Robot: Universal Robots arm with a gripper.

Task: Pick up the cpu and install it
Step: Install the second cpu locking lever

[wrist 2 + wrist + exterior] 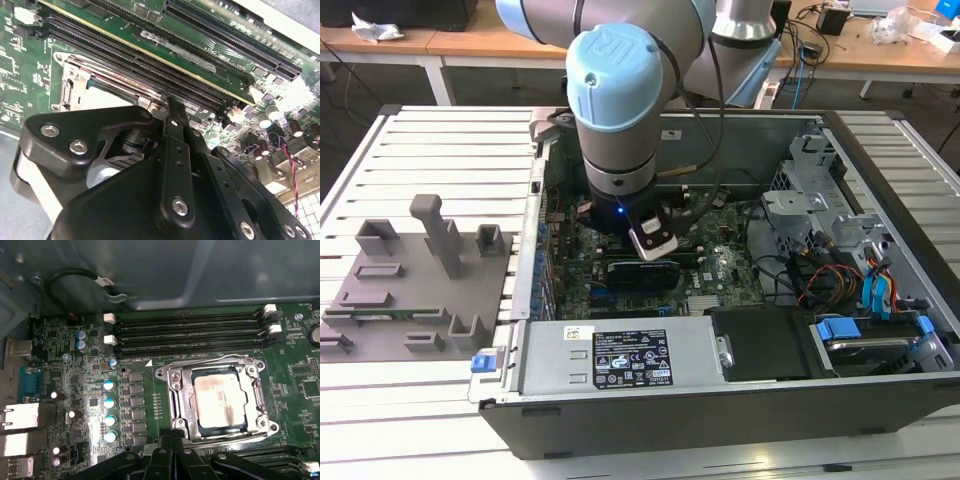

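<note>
The gripper (170, 107) hangs low inside the open computer case (700, 400), just above the green motherboard (90, 390), and in the second wrist view its black linkages narrow to a tip beside the metal frame of the socket (75, 85); the fingers are pressed together, and nothing can be seen held between them. In the first wrist view the black finger links (170, 460) sit just beside the near edge of the socket (172, 390). The cpu (220, 400) lies flat inside that socket, its dull silver top facing up, ringed by the shiny metal frame, with a thin dark gap showing around its edge. Just beyond the socket run four long dark memory slots (190, 332) with white clips at their ends, and to the other side stand a row of small blue-topped capacitors (110, 410). In the exterior view the arm (620, 110), with its pale blue cap, reaches straight down into the case over the board. At the exterior view's right of the case are a metal drive cage (820, 210) and a bundle of blue and orange cables (860, 285). To the exterior view's left, right beside the case, a grey tray (390, 300) with grey blocks lies on the white slatted table (420, 140).
</note>
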